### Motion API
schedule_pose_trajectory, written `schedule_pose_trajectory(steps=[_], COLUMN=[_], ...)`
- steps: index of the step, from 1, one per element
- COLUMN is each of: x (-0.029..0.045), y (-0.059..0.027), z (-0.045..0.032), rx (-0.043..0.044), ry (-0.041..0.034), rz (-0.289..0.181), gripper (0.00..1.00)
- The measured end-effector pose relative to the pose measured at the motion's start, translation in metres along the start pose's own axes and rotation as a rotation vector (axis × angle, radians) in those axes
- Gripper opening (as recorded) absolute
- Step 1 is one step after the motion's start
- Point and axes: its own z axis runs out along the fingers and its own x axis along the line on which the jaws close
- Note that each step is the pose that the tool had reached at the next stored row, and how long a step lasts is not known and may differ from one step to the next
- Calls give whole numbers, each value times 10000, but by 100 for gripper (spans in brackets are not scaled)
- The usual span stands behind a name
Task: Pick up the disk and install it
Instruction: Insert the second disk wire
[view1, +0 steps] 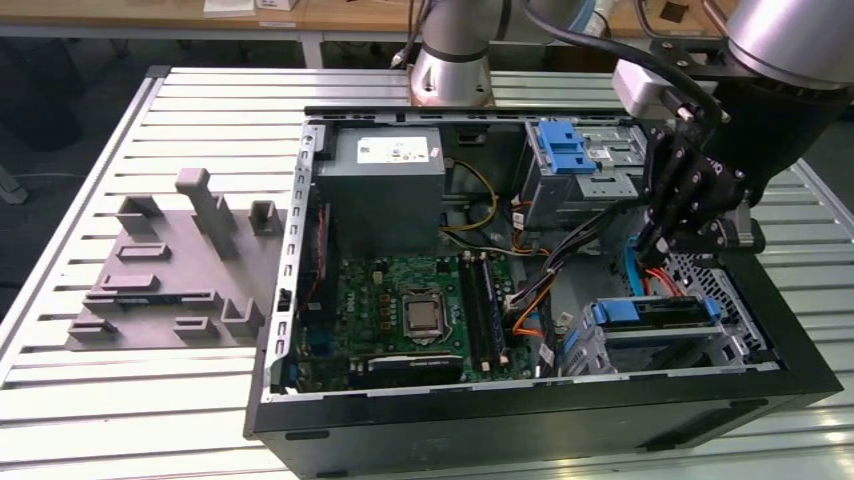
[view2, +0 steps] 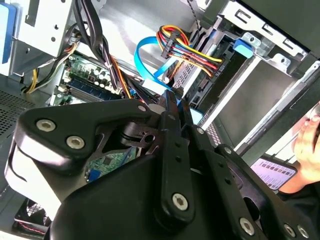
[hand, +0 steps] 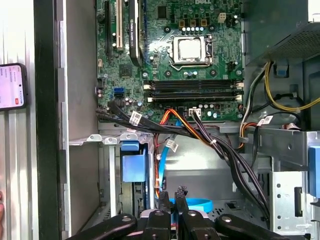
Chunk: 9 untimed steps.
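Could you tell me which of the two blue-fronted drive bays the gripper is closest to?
The lower bay, at the case's front corner; the gripper hangs just above it. The other sits beside the power supply.

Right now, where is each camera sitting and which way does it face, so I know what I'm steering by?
Exterior view: off the arm, above the table, looking down into the open computer case; the arm and gripper reach in over the drive bays.
First wrist view: on the arm, looking along the gripper into the case at the motherboard.
Second wrist view: on the arm, close behind the gripper, facing cables and a drive cage.
Both wrist views share the blue cable by the fingertips.
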Motion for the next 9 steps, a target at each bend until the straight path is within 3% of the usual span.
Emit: schedule_pose_trajectory(steps=[9], x=[12], y=[-1], z=[27], rx=[0], ry=[2], rz=[0], gripper=[17])
